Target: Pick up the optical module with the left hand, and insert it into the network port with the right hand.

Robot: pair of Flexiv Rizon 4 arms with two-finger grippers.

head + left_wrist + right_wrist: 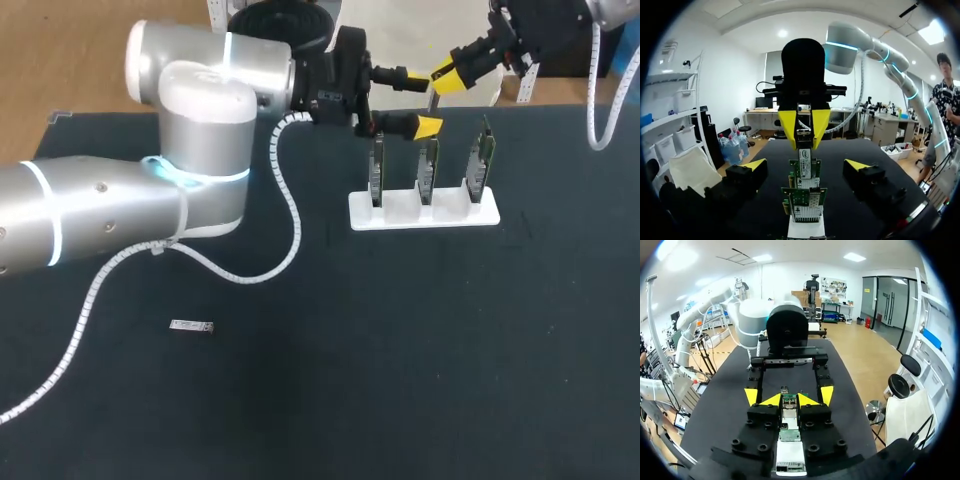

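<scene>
Fingers (787,122) of the right gripper (804,125) are pinched narrow on the optical module (804,142), which hangs upright between the two yellow tips, straight above the white rack (420,215). The rack stands on the dark table (450,350) and holds three green network cards (378,165) upright in a row. The module is over the middle card (428,165). Its lower end seems to meet that card's top edge, though I cannot tell from these views whether it has gone in at all.

The left gripper (418,100) is spread wide and holds nothing. It points along the row from the rack's left end, level with the cards' upper parts, with one finger on each side of the row and touching neither the cards nor the module. The right arm comes down to the rack from the far right corner.

A small silver piece (190,326), possibly a second module, lies flat on the table well apart from the rack, toward the near left.
</scene>
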